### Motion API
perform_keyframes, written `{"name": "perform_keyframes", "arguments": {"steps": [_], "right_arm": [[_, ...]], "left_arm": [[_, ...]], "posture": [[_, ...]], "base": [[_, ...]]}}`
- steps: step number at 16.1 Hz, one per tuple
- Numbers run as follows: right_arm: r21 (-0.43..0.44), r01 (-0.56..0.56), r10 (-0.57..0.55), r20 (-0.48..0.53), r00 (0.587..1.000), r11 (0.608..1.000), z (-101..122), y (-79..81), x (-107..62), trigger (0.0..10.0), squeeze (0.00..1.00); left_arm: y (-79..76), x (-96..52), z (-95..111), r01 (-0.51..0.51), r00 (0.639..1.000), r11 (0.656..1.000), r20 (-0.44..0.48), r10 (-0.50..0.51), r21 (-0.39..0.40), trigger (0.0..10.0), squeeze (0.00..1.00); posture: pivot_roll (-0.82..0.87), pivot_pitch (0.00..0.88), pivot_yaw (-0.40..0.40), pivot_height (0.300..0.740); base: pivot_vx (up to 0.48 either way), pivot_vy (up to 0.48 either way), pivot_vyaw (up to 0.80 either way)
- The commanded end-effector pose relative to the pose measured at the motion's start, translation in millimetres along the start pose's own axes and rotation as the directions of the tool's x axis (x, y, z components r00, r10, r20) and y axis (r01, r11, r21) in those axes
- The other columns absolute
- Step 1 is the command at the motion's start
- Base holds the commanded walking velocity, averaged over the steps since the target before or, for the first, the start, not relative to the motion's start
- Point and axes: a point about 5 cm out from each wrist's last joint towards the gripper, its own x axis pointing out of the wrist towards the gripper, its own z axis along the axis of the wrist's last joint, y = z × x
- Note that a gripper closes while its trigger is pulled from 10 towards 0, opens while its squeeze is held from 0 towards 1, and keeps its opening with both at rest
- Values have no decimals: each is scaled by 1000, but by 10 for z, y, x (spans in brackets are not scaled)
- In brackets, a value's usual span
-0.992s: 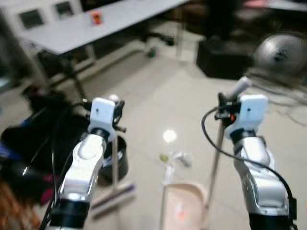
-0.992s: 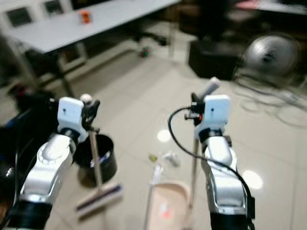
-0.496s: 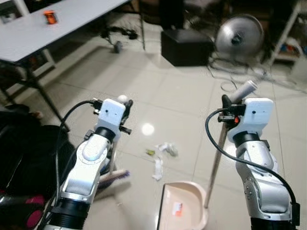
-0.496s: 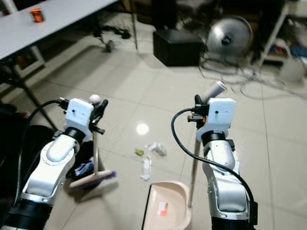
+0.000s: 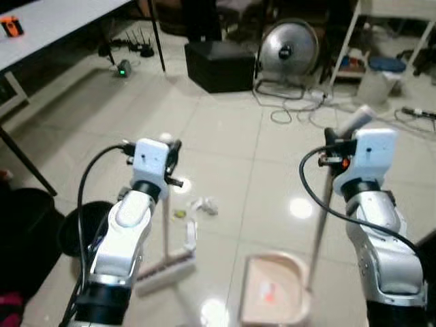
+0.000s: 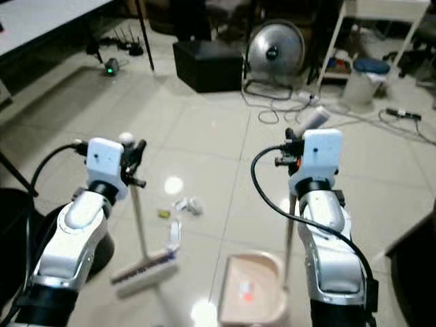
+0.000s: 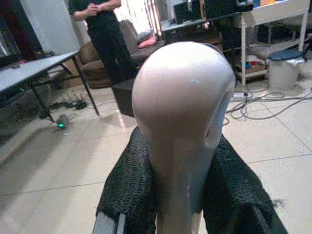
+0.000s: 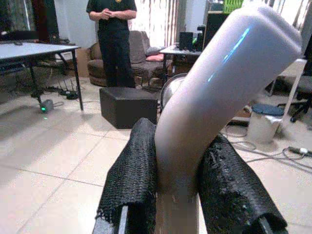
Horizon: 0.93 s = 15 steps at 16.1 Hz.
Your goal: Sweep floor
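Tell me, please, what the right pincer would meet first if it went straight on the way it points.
Past the dustpan handle it grips, the right pincer points over open floor and above the black box near the fan, towards the desk beyond, probably the first obstacle, though depth is unclear.

- The left end effector [image 6: 134,158] grips the top of an upright broom [image 6: 142,265], whose head rests on the tiled floor [image 6: 204,143].
- The right end effector [image 6: 293,146] grips the pole of a pink dustpan [image 6: 250,298] standing on the floor.
- Crumpled litter [image 6: 185,205] lies between them, ahead of the dustpan.
- A fan [image 6: 275,49] and a black box [image 6: 201,65] stand beyond.
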Motion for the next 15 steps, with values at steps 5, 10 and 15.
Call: {"name": "perform_keyframes", "arguments": {"steps": [5,10,15], "right_arm": [[0,-53,53,62,997,999,160,77,38,10000,0],[-27,-80,81,55,995,996,165,98,60,10000,0],[4,-76,76,69,995,997,168,108,72,10000,0]], "left_arm": [[91,53,170,-48,996,999,74,48,-4,10000,0],[88,43,171,-52,996,999,71,53,-9,10000,0],[115,43,170,-62,996,998,70,62,0,10000,0]], "posture": [[-50,8,65,740],[-45,11,63,740],[-43,13,68,740]], "base": [[334,0,0],[421,0,320],[442,0,480]]}}
